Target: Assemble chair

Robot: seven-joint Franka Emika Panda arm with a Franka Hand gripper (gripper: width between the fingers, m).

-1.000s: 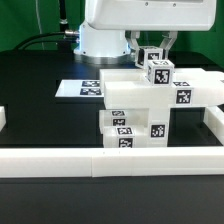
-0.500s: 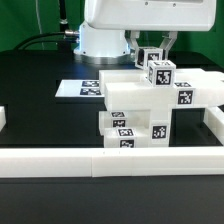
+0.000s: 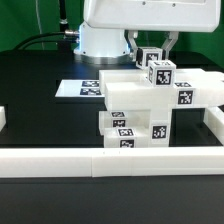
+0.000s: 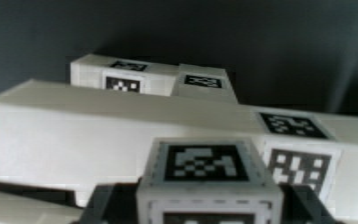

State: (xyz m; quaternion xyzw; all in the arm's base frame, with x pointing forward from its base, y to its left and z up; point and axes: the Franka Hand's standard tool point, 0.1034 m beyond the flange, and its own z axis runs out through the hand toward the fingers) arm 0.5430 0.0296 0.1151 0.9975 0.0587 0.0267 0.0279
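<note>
The partly built white chair (image 3: 150, 110) stands against the front rail, a stack of glossy blocks and panels with black-and-white tags. My gripper (image 3: 152, 52) hangs over its top at the exterior view's right, shut on a small tagged chair block (image 3: 158, 72) that sits at or just above the top panel. In the wrist view the same block (image 4: 204, 180) fills the space between my two dark fingers (image 4: 108, 205), with the chair's large white panel (image 4: 105, 120) behind it.
The marker board (image 3: 82, 89) lies flat on the black table behind the chair. Plain white border rails run along the front (image 3: 60, 160) and the right side (image 3: 216, 128). The robot's white base (image 3: 105, 40) stands at the back.
</note>
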